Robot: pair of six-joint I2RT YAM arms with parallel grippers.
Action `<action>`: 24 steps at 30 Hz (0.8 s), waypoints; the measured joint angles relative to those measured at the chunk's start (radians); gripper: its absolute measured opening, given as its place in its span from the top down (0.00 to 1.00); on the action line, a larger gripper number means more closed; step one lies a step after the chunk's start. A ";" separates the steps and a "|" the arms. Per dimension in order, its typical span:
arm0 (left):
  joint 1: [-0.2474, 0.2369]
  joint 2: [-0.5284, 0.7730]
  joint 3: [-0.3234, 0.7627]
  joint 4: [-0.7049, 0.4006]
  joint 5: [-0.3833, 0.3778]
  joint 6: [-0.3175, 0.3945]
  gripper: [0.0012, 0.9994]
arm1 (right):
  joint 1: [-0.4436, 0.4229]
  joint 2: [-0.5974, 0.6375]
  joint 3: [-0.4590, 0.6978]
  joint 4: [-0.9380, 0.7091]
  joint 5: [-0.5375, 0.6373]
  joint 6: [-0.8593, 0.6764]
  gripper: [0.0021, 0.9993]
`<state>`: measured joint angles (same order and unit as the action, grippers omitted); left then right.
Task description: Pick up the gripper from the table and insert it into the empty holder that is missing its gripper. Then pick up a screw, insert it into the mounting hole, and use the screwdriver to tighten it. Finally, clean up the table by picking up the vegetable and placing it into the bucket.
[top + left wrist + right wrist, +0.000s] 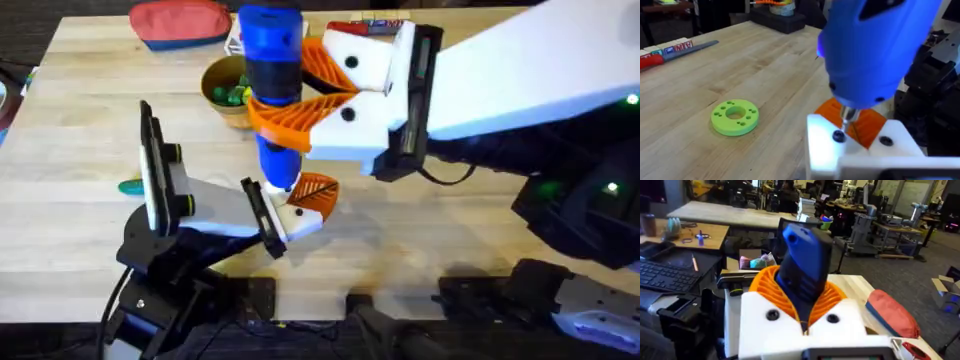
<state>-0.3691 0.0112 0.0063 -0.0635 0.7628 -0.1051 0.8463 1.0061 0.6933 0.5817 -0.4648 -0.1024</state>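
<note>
My right gripper [300, 95] is shut on the blue screwdriver [272, 70], its orange ribbed pads [830, 297] on either side of the body [805, 270]. The screwdriver stands nearly upright. Its bit [847, 116] rests on a dark screw [838, 136] in the white holder [822, 145] at the end of my left arm. The orange gripper [318, 190] sits in that holder [300, 222], also orange gripper [867, 122]. My left gripper [300, 205] lies low over the table. The teal vegetable [130, 185] lies at the left, behind the left arm. The tan bucket [228, 92] stands behind the screwdriver.
A red pouch [180, 22] lies at the table's back edge, also red pouch [892, 312]. A lime-green disc with holes [735, 116] lies on the wood. A thin red-handled file [670, 54] rests farther off. The black left arm [160, 190] occupies the lower left.
</note>
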 joint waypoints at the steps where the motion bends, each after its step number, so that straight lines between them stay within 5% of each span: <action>1: 0.000 0.000 0.000 0.000 0.000 0.000 0.99 | 0.000 0.000 0.000 -0.001 0.000 0.000 0.99; 24: 0.000 0.000 0.000 0.000 0.000 0.000 0.99 | 0.000 0.000 0.000 -0.040 0.000 -0.021 0.99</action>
<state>-0.3691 0.0113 0.0063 -0.0635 0.7628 -0.1055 0.8463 1.0061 0.6933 0.5419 -0.4644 -0.1229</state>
